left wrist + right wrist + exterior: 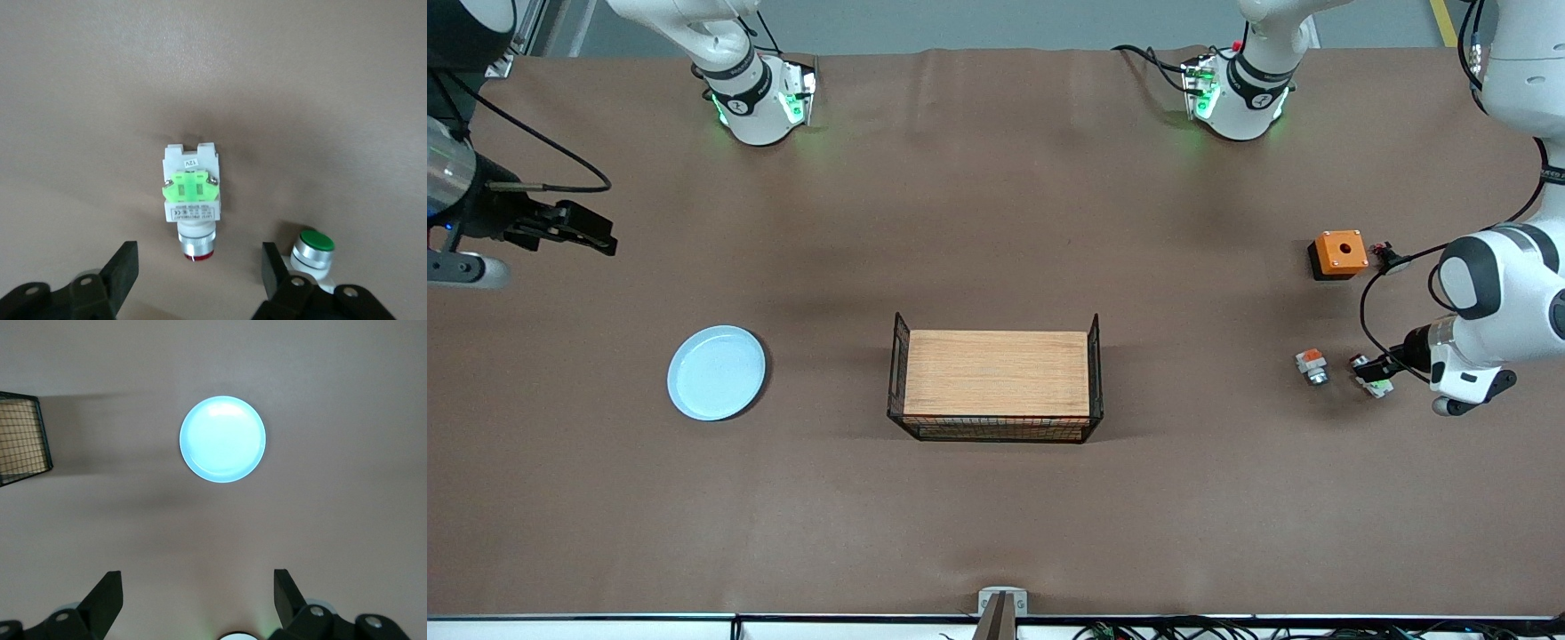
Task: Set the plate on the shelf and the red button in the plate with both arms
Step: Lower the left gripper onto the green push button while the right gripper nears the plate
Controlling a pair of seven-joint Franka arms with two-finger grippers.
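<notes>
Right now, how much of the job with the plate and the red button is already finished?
Nothing looks placed yet. The plate lies bare on the table toward the right arm's end, and the wire basket at the middle holds only its wooden board. In hand: the open left gripper is low over the red button without holding it. The open right gripper waits above the table. Both pickups and placements remain.

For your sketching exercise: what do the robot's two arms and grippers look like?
Both arms are glossy white with black joint bands; their bases glow green. The left gripper and right gripper are black with flat, wedge-shaped fingers. Black cables loop along each arm.
</notes>
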